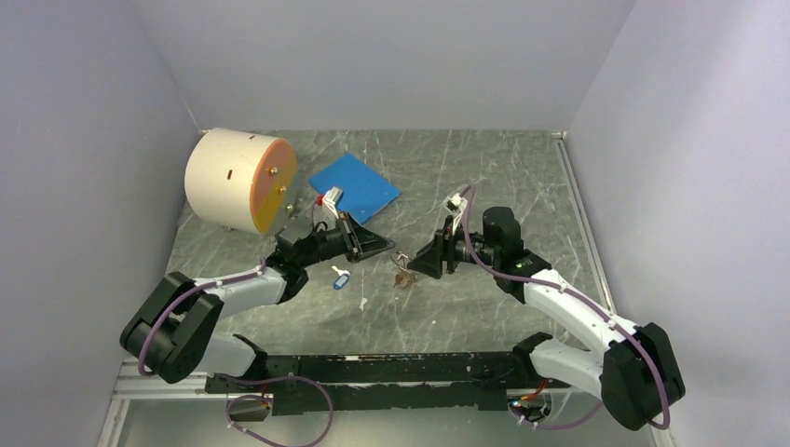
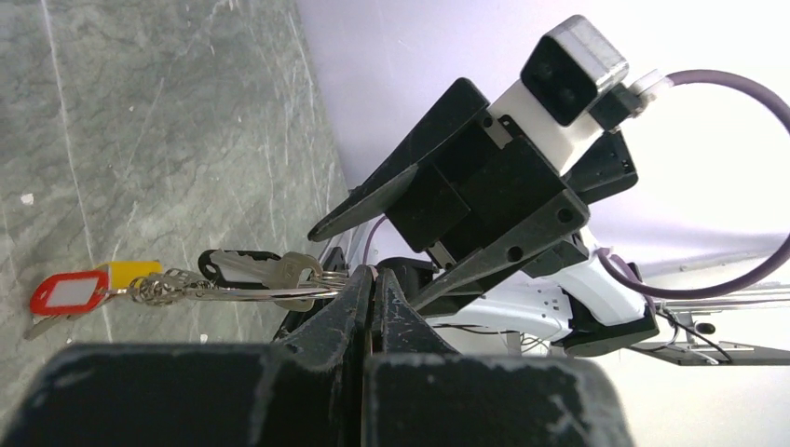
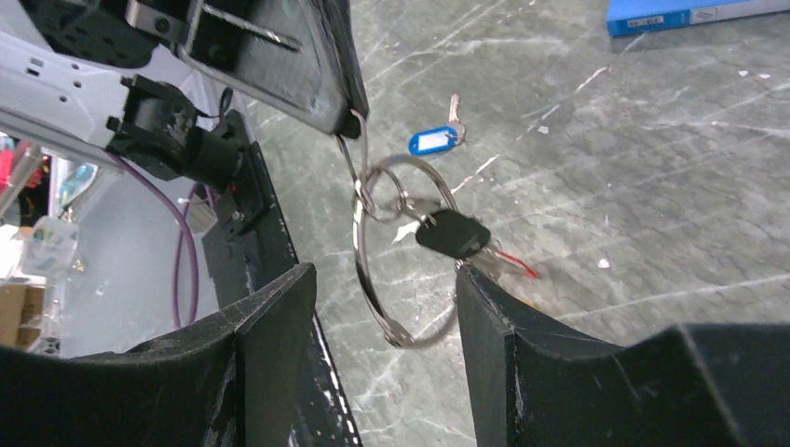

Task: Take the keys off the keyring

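L claw (image 2: 371, 279) clamped shut on keyring (image 3: 360, 247), ring hanging from its tips mid-scene btw both arms, over tabletop (image 3: 652, 186). Can't tell if the lowest key touches down. R claw (image 3: 380, 279) partly open, holding nothing, fingers either side of the ring. Black-head key (image 3: 452, 233) & red-tagged key (image 2: 67, 291) both on the ring. Risks: R claw bites ring wire instead of a key, twists it out of L's thin pinch, bunch drops. Keys dangle loose, so prob. easy to miss or jam.

Top of the keyring (image 3: 361, 265) is hidden inside the left hand (image 3: 347, 104).
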